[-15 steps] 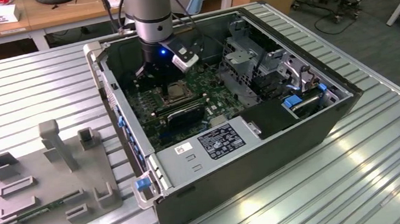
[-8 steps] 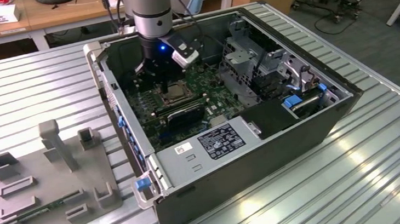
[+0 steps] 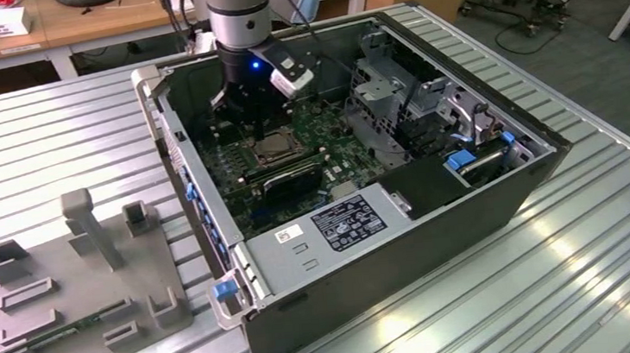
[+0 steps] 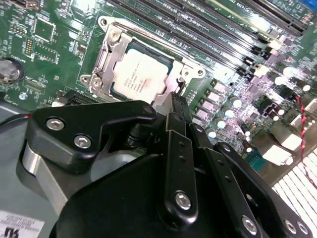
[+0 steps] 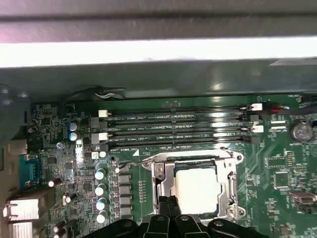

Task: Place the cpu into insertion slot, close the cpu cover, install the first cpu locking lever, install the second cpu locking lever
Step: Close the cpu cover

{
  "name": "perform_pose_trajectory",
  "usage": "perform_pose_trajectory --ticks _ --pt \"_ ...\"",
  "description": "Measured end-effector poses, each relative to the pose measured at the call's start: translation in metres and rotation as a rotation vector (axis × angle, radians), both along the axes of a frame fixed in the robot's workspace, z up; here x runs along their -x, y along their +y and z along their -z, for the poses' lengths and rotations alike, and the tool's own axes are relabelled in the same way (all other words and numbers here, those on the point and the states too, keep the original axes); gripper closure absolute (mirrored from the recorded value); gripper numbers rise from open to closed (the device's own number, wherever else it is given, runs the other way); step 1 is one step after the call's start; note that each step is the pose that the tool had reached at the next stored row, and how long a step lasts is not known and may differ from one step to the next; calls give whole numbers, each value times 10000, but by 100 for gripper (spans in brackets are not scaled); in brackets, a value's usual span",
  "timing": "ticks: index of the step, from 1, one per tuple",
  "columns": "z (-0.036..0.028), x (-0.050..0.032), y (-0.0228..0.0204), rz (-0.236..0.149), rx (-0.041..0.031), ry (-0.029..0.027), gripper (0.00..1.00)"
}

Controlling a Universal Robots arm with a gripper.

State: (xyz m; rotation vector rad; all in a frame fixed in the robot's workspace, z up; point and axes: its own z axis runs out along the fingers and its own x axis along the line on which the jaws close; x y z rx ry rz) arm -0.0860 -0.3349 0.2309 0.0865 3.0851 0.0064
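1. Hovering low over the board, the gripper is seen with its fingers pressed together and nothing held, its tips just beside the cover.
2. The cpu is seated in the slot and framed by the closed cover.
3. The lever step is judged to be in hand; whether the lever is latched cannot be told.
4. A fine, steady contact on that thin wire is called for, kept off the cpu face.

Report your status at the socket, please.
Gripper fingers shut, tips at cpu cover edge. Cpu seated, cover down. Nothing blocking.
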Motion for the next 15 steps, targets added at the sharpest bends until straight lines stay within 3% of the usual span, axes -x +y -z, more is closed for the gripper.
perform_pose_trajectory --ticks 4,11,15 --pt "-55 0 0 0 1 1 90" --pt "-57 -8 0 -2 3 2 90" --pt "-56 -78 -1 0 1 1 90"
